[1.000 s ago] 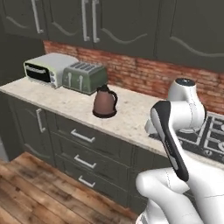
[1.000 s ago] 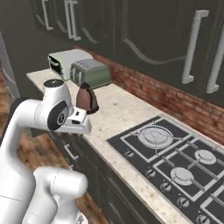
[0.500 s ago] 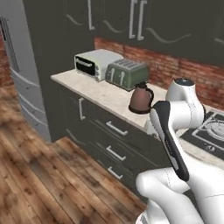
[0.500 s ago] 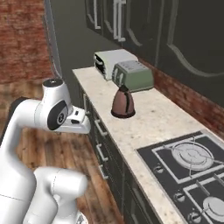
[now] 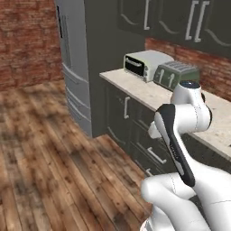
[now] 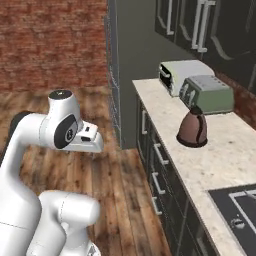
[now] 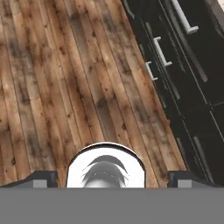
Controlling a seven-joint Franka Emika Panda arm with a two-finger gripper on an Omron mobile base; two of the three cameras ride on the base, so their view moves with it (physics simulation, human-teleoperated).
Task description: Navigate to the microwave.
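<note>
Driving step, by my read. Where the microwave stood, I couldn't tell. At far left, a rough red brick wall (image 5: 27,40), then worn wood planks (image 5: 45,158), a tall brushed-steel fridge (image 5: 74,76), a boxy pale toaster oven (image 5: 144,63) and a green toaster (image 5: 176,74) on the speckled stone counter (image 5: 135,88). The gripper (image 7: 114,178) pointed at the floor, tips well apart, holding nothing. Next call: turn the base until the microwave fronts it.

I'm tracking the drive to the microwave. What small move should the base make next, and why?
Probably swing the base left, past the fridge. The counter ahead carries a pale toaster oven, a green toaster and a brown kettle, none with a wide silver frame, so the microwave likely lies elsewhere.
</note>
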